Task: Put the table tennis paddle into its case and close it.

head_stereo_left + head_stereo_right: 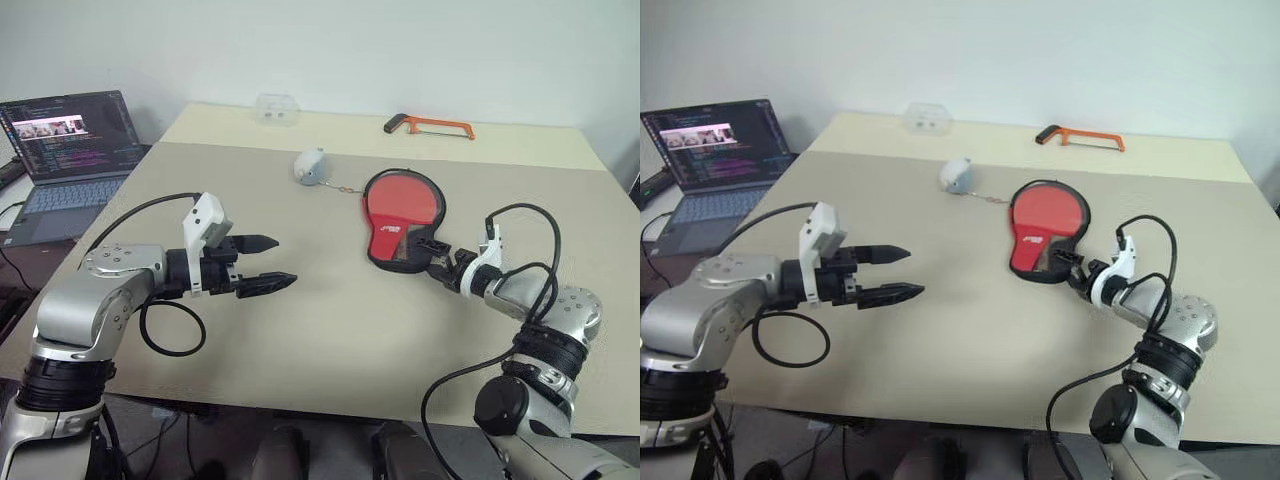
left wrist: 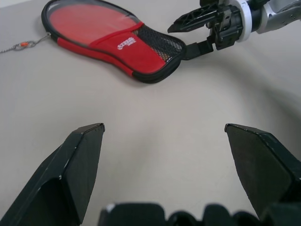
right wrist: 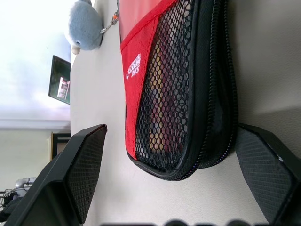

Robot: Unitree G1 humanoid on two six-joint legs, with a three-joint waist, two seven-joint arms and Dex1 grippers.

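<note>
The case lies flat on the table, red side and mesh pocket up. Pale and red stripes of the table tennis paddle handle show through the mesh; the rest is hidden inside. At its narrow end the black zipper rim looks slightly parted. A chain joins the case to a grey plush charm. My right gripper is open, its fingers standing on either side of the case's narrow end. My left gripper is open and empty, hovering well left of the case.
An orange hacksaw and a clear plastic box lie near the table's far edge. An open laptop sits off the table's left side. Bare tabletop spreads between the two grippers.
</note>
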